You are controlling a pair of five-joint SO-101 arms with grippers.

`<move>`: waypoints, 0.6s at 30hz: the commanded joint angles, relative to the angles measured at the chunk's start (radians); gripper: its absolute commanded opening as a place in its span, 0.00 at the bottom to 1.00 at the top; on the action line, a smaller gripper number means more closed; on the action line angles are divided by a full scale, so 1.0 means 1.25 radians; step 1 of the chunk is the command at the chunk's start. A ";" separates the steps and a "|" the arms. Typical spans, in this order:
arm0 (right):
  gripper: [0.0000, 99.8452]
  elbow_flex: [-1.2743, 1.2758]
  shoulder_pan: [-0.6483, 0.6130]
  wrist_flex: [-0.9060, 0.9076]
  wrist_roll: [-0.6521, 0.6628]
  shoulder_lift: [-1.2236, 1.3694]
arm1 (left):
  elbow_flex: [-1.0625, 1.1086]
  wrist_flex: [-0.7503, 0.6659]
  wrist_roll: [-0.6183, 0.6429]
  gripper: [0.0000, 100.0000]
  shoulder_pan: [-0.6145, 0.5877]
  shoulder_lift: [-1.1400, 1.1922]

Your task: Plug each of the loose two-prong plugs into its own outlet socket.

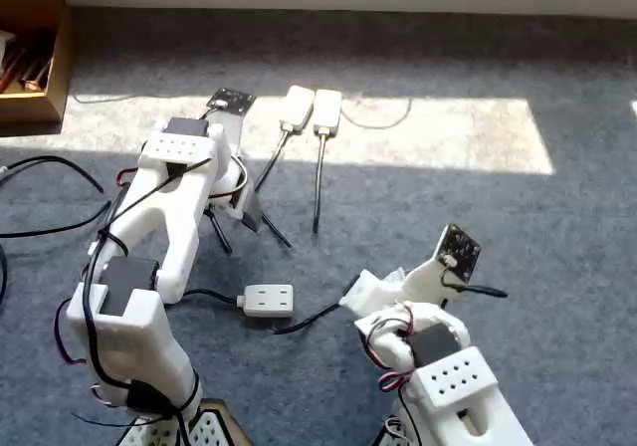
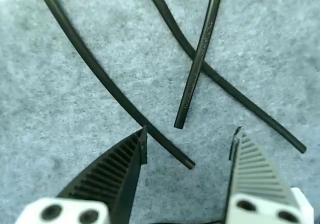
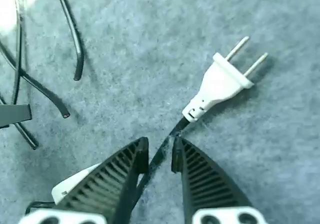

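A white two-prong plug point(image 3: 220, 84) lies on the grey carpet, prongs pointing away from my right gripper point(image 3: 160, 145). Its black cable point(image 3: 172, 131) runs back between the jaws, which are nearly closed around it. A white outlet socket block point(image 1: 269, 300) lies mid-carpet, left of the right gripper point(image 1: 366, 293). My left gripper point(image 2: 189, 136) hangs open just above several loose black cable ends point(image 2: 192, 79), holding nothing. Farther back, two more white outlet socket blocks lie side by side in the sunlit patch, their black cables trailing toward the left gripper point(image 1: 247, 207).
A wooden box point(image 1: 35, 63) stands at the back left. Black wires point(image 1: 50, 229) trail over the carpet left of the left arm. A thin cable point(image 1: 373, 122) curls to the right of the two socket blocks. Open carpet lies at the right and back right.
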 commanded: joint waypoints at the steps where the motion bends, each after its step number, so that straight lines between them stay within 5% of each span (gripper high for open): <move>1: 0.09 -0.150 0.036 0.062 0.005 0.174 | -0.002 -0.007 0.004 0.27 -0.009 -0.039; 7: 0.09 -0.363 0.089 0.155 -0.041 0.352 | -0.002 -0.007 0.004 0.27 -0.008 -0.039; 18: 0.09 -0.385 0.080 0.155 -0.045 0.519 | -0.001 -0.007 0.004 0.27 -0.010 -0.039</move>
